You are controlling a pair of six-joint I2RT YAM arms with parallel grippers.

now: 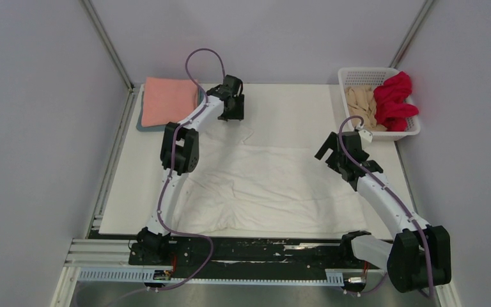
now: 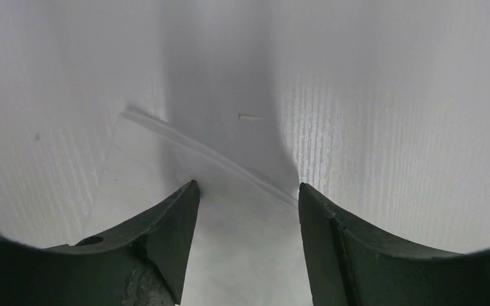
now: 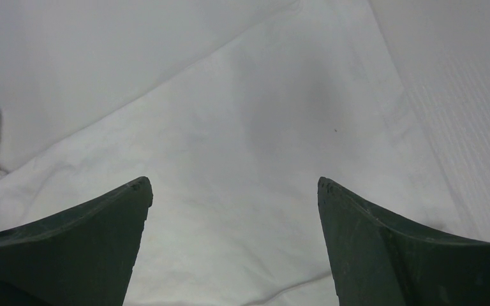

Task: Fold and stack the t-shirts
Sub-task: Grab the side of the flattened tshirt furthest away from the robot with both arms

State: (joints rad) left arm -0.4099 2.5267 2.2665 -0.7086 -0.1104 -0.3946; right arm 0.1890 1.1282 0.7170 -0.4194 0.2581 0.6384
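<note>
The white tee [image 1: 275, 185] lies spread flat, ready for folding. The right claw [image 3: 235, 185] hangs directly over it, jaws wide apart and empty. The left claw [image 2: 249, 191], also parted and holding nothing, is down at its far edge. Left of that claw the pink tee [image 1: 169, 100] sits folded on a blue-grey one in the stack. Beyond the right claw, the red tee [image 1: 396, 96] and beige tee [image 1: 361, 102] wait in the basket [image 1: 358, 71].

Bench surroundings, overhead view.
We log a white plastic lattice basket [image 1: 360, 77] at the far right corner of the white tabletop [image 1: 288, 109], with an aluminium rail [image 1: 96, 254] along the near edge.
</note>
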